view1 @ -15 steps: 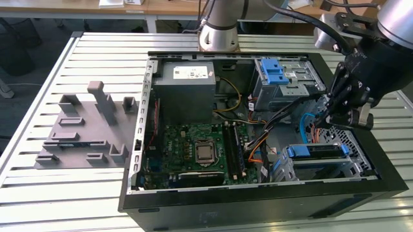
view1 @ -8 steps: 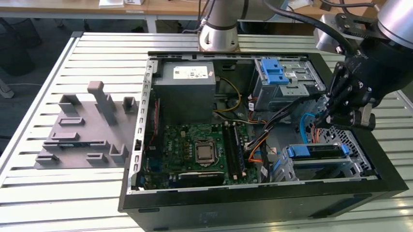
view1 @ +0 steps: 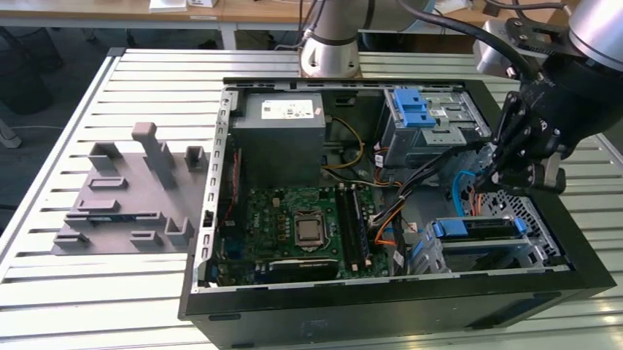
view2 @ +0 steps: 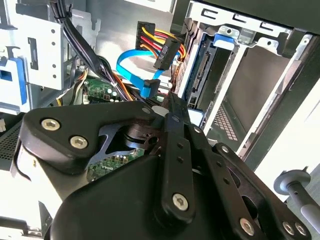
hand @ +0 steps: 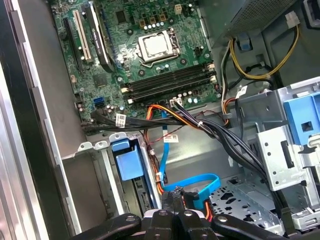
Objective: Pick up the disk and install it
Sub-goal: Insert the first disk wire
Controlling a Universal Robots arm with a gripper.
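Slatted metal table (view1: 146, 65) carrying an open computer case (view1: 389, 306), with grey fixture blocks (view1: 127, 197) well apart on the exterior view's left. My end effector (view1: 530, 179) hangs inside the case above the lower drive cage (view1: 530, 255). In both wrist views (view2: 172, 107) (hand: 174, 200) its fingers look drawn together with nothing between them. The disk (view1: 474, 228) lies in that cage's bay, its blue carrier (hand: 127, 160) facing the case interior. In the second wrist view the disk's connector edge (view2: 200, 75) shows between the cage walls. I judge it dense and rigid but sensitive to shock, with a smooth metal skin that would slip under a light pinch. The plastic carrier rails or the two long side edges seem the better hold, away from the label face and the connector. Room is tight: the cage's sheet-metal walls flank the bay on both sides, and the case wall stands just beyond. A blue data cable (hand: 200, 182) loops near my fingertips, a power connector (view2: 165, 50) on coloured wires dangles close to the bay mouth, and black cable bundles (hand: 220, 130) cross towards the motherboard (hand: 145, 55). Open room lies mainly straight upward, out of the case.
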